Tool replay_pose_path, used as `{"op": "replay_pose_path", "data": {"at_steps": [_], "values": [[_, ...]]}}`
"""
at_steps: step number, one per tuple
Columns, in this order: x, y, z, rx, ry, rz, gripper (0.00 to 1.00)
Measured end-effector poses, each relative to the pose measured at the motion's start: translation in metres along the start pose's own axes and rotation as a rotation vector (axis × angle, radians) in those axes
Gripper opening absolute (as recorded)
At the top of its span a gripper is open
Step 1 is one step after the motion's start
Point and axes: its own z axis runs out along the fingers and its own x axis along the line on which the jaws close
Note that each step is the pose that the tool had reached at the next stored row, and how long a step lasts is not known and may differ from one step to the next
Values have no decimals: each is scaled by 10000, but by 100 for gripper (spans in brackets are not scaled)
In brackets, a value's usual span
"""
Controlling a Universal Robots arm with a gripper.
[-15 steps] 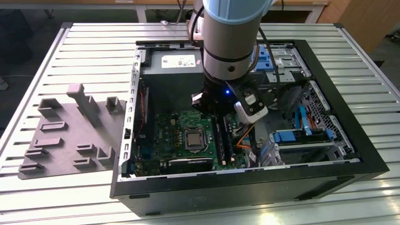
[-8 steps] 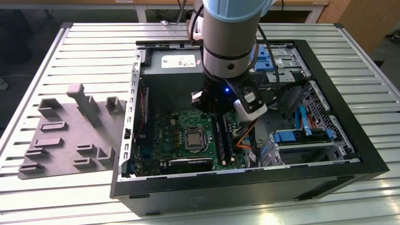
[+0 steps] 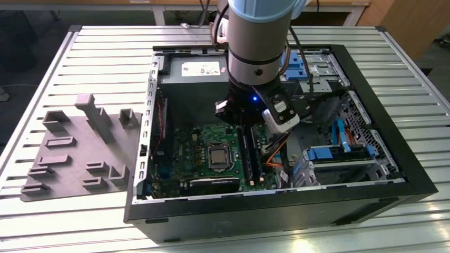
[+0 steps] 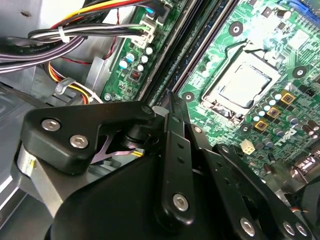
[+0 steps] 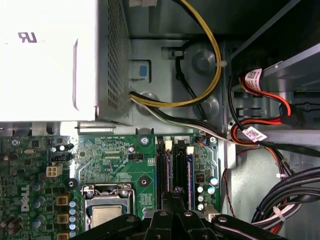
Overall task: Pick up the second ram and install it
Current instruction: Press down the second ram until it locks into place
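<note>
The arm (image 3: pixel 256 47) reaches down into the open computer case (image 3: pixel 281 211), its wrist hanging over the green motherboard (image 3: pixel 204 142), and the exterior view alone takes in the whole table. On the exterior view's left, outside the case, lies the grey plastic tray (image 3: pixel 70 158) with its raised blocks and tall post. In that view the arm's bulk covers the far ends of the memory slots (image 3: pixel 252 158), and I cannot make out the fingers there.

The first wrist view looks along the board from above: the gripper (image 5: pixel 176 195) comes to a narrow tip over the memory slots (image 5: pixel 175 165), just beside the processor socket (image 5: pixel 107 205). A dark stick, the second ram (image 5: pixel 178 167), seems to stand on edge in line with the fingertips, though I cannot tell whether it is pushed fully home in its slot. The pale power supply box (image 5: pixel 50 60) and a yellow cable bundle (image 5: pixel 210 65) fill the far end of the case.

The second wrist view shows the black finger linkages close up. The gripper (image 4: pixel 172 100) is drawn together to a thin point over the long slots (image 4: pixel 165 65). The fingers look clenched, but whether they pinch the stick I cannot tell. Black and coloured cables (image 4: pixel 75 35) crowd the board's edge nearby.
</note>
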Motion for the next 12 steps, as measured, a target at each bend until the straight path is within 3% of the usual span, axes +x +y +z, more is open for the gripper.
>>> {"op": "replay_pose_path", "data": {"at_steps": [12], "values": [[2,74,4,-1,0,0,11]]}}
